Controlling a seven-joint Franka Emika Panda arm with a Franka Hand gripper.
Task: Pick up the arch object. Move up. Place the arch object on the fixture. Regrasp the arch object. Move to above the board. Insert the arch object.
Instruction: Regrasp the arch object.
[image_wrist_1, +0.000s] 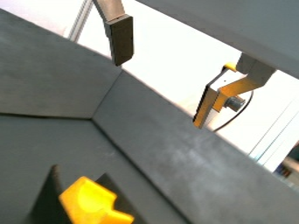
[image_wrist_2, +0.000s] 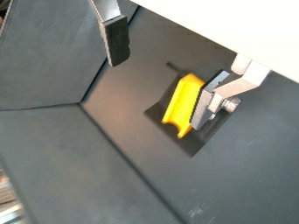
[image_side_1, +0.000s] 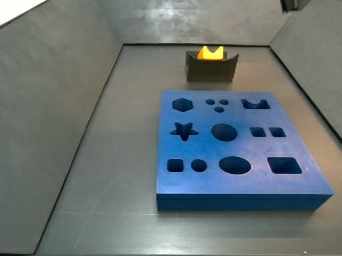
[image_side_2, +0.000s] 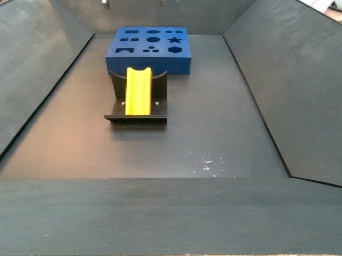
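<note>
Two silver fingers with dark pads show in both wrist views, standing well apart with nothing between them: the gripper (image_wrist_2: 170, 61) is wide open and holds nothing. In a wrist view one finger (image_wrist_1: 121, 39) hangs over the grey wall of the bin, and the opposite finger (image_wrist_1: 225, 96) shows against the bright background past the wall's edge. In the companion wrist view one finger (image_wrist_2: 115, 42) hangs above the dark floor, while its partner (image_wrist_2: 216, 101) appears just beside the arch object (image_wrist_2: 183, 106); whether it touches the piece cannot be told. The gripper's body does not appear in either side view, apart from a small dark part at the top edge that cannot be identified.

The arch object (image_side_2: 138, 91) is a bright yellow block resting on the fixture (image_side_2: 135, 115), a small dark holder on the bin floor. In a side view it shows as a long yellow strip lying along the holder. In the opposite side view only its yellow top (image_side_1: 210, 53) peeks out of the U-shaped dip of the fixture (image_side_1: 211, 68). A wrist view catches a yellow corner (image_wrist_1: 93, 203) at the edge of the picture.

The board (image_side_1: 235, 150), a flat blue slab with star, round, hexagonal and square cutouts, lies on the floor just beside the fixture, apart from it.
</note>
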